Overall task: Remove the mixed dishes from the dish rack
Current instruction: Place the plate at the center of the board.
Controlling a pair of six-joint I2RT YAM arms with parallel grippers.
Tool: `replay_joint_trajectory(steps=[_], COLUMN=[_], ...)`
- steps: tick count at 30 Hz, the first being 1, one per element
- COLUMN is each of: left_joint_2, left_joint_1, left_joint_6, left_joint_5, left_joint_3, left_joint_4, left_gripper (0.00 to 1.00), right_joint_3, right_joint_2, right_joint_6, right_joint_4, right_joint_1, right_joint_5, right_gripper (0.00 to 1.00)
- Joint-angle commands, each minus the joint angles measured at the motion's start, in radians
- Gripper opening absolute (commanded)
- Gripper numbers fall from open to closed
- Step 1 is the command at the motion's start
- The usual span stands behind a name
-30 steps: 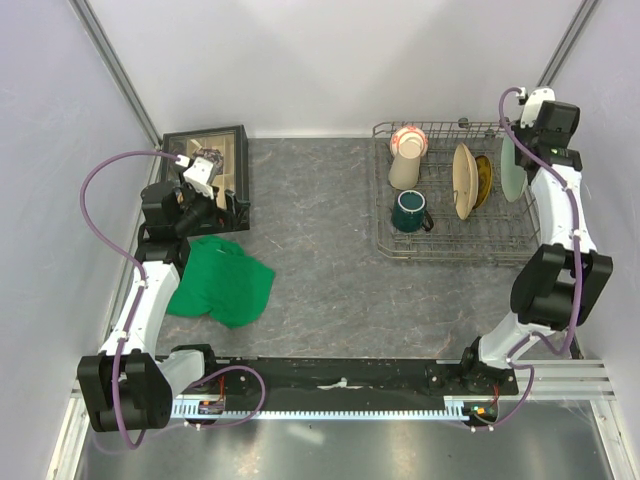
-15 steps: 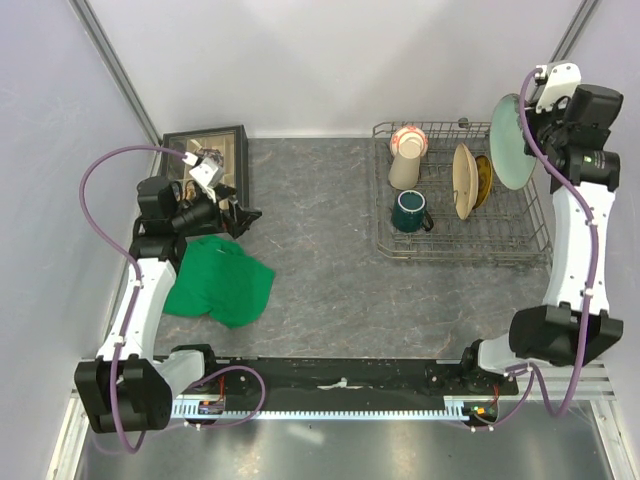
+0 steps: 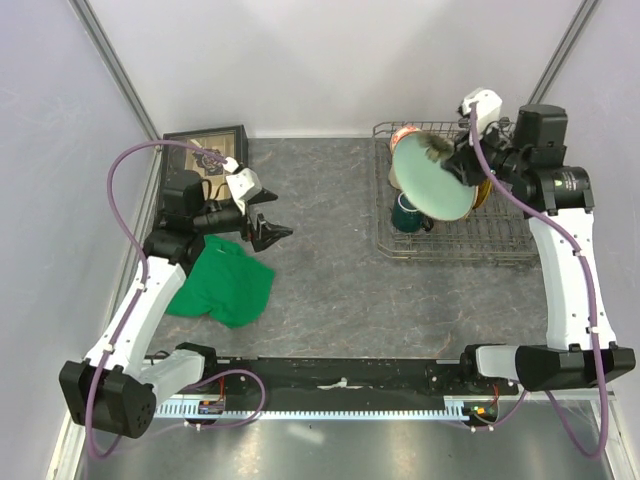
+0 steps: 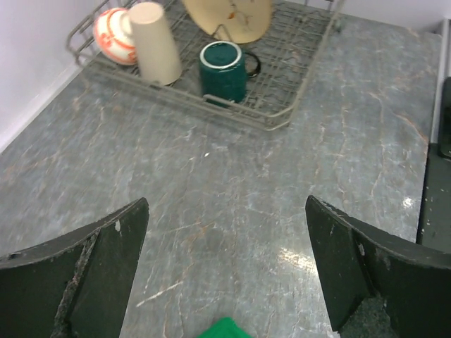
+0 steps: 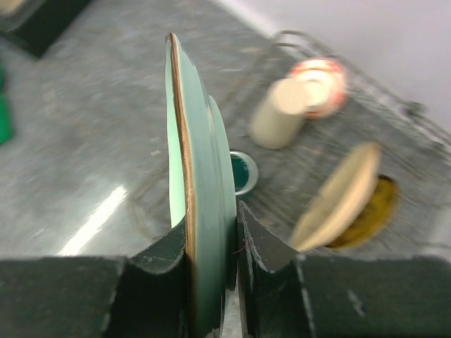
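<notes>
Pinching green plate by rim w/ R gripper, over rack. Holding L gripper spread wide above table, nr cloth.

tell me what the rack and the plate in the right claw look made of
The rack looks like grey metal wire: thin rods in a grid, matte, perhaps coated. The plate is likely glazed ceramic: smooth pale green face with a thin brown rim edge, though melamine can't be ruled out.

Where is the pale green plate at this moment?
In the top view the pale green plate is clamped in the right hand, held up over the left half of the dish rack and hiding part of the dark green mug.
</notes>
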Motion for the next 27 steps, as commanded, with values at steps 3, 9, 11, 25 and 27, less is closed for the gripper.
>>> replay_joint_trajectory(steps=[3,9,11,25,27], left_joint_2=[0.041,0.097,0.116,0.229,0.237], left_joint_1=[-0.061,-0.143,-0.19,-0.285,-0.293], left_joint_6=[0.115,0.18,0.193,0.167,0.167], left_joint_5=[0.031,0.056,0.044,0.123,0.14], left_joint_3=[0.129,0.192,0.209,0.267,0.264], left_joint_4=[-0.053,-0.067,-0.068,-0.093,-0.108], left_gripper=[1.0,0.99,0.98,0.94,0.94], right_joint_3=[-0.024,-0.094,-0.099,-0.07,-0.067], right_joint_2=[-0.055,-0.075,-0.074,-0.009,-0.003], right_joint_6=[-0.12,-0.149,-0.141,-0.123,-0.126], right_joint_4=[-0.027,-0.047,-0.047,-0.04,-0.036], right_joint_1=[0.101,0.289,0.374,0.625,0.635], right_joint_5=[-0.169,-0.145,-0.114,0.006,0.013], right_gripper=[0.01,0.01,0.01,0.0,0.01])
